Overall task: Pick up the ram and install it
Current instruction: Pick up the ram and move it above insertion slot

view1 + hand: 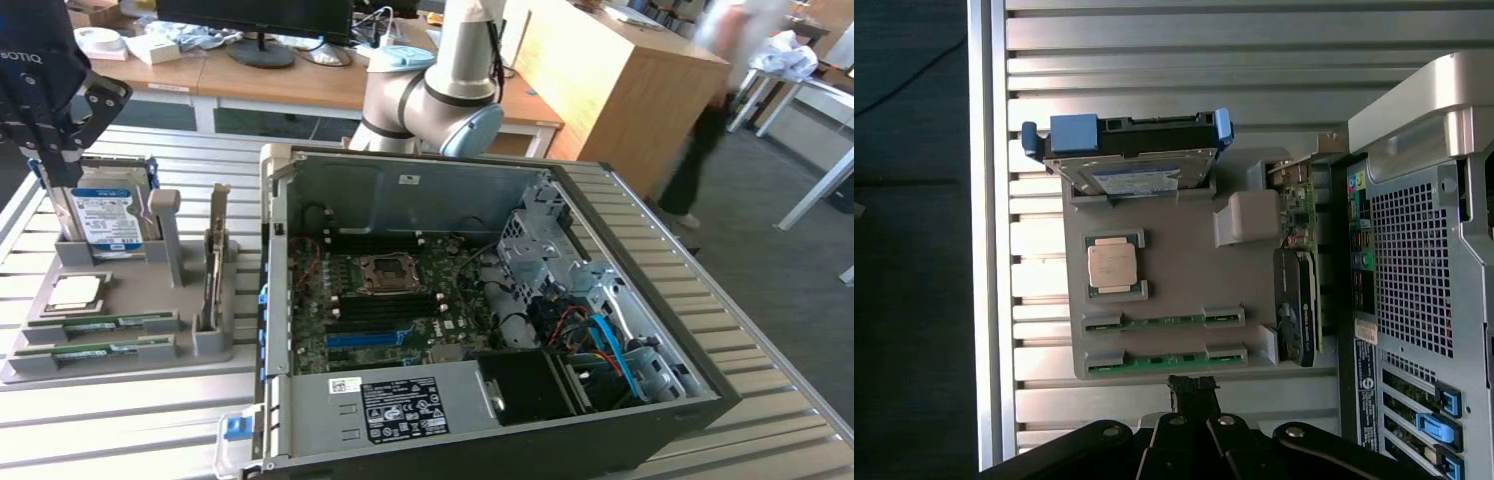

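Black pincer [1192, 386] closed, empty, apart from ram [1159, 360]

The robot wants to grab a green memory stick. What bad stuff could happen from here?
1. The pincer is shut. Lowered like that, it might jab a ram stick instead of gripping it.
2. The two ram sticks lie close side by side, with the processor nearby, so the wrong part could get knocked.
3. The hard drive stands tall on the same holder and might get bumped.
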`<state>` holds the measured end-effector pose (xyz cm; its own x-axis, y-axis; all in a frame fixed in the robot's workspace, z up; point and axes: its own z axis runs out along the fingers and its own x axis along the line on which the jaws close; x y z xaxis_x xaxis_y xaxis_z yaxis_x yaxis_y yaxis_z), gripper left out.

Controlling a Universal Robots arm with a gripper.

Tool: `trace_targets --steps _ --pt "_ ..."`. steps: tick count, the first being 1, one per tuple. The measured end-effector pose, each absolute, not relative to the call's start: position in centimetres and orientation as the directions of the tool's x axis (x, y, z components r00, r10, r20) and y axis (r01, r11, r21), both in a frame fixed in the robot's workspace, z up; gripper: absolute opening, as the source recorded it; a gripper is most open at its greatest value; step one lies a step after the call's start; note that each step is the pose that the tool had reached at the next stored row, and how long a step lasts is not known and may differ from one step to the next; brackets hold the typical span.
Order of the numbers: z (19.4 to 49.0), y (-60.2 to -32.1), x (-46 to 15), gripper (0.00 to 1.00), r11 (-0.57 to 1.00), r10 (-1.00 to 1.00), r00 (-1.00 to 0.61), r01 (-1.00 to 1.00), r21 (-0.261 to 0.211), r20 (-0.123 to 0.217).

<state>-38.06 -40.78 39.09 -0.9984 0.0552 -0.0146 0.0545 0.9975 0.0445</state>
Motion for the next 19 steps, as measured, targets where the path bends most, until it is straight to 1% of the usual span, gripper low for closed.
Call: trace_targets --steps 11,19 --pt "39.09 -40.78 -38.07 0.1 0.998 0.051 -0.999 0.05 0.045 -0.015" --pt "39.09 -40.78 -38.07 0.1 0.999 -0.016 -1.0 -0.016 0.044 -0.015"
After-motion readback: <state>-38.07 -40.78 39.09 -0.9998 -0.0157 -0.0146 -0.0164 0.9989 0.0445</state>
